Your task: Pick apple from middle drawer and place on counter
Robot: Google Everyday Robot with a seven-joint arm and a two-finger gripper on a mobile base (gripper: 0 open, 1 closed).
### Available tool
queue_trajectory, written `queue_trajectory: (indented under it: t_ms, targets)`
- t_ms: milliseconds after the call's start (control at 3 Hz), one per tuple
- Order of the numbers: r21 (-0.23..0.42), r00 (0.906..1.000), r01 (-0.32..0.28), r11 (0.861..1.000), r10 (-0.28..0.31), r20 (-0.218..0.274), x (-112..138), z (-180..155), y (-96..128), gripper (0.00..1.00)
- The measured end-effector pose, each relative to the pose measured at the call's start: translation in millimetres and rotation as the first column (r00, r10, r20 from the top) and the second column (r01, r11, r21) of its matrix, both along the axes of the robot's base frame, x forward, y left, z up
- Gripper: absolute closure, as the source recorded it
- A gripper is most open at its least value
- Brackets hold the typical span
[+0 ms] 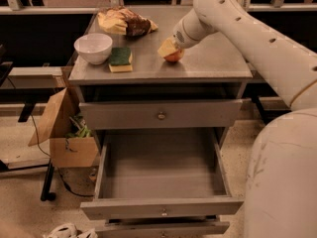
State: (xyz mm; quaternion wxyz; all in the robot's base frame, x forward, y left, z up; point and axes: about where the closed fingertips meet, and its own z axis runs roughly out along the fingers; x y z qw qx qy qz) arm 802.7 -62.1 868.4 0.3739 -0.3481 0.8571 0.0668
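The reddish-orange apple (174,57) is at the counter (218,63), near its middle, right of the sponge, resting on or just above the surface. My gripper (169,50) comes in from the upper right on the white arm and is opening around the apple, with a pale yellowish finger (165,47) over its top left. The middle drawer (161,170) is pulled fully open below; its grey floor is bare and its knob (163,212) faces front.
A white bowl (93,47) and a green-and-yellow sponge (120,59) sit on the counter's left. A crumpled snack bag (125,22) lies at the back. The top drawer (161,114) is partly open. A cardboard box (67,133) stands on the floor at the left.
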Motion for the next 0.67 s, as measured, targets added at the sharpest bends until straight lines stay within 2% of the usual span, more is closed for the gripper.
queue_trajectory:
  t_ms: [333,667]
  targets:
    - [0.011,1.0,-0.001,1.0,0.001,0.0,-2.2,0.3,1.3,0.0]
    - [0.011,1.0,-0.001,1.0,0.001,0.0,-2.2,0.3,1.3,0.0]
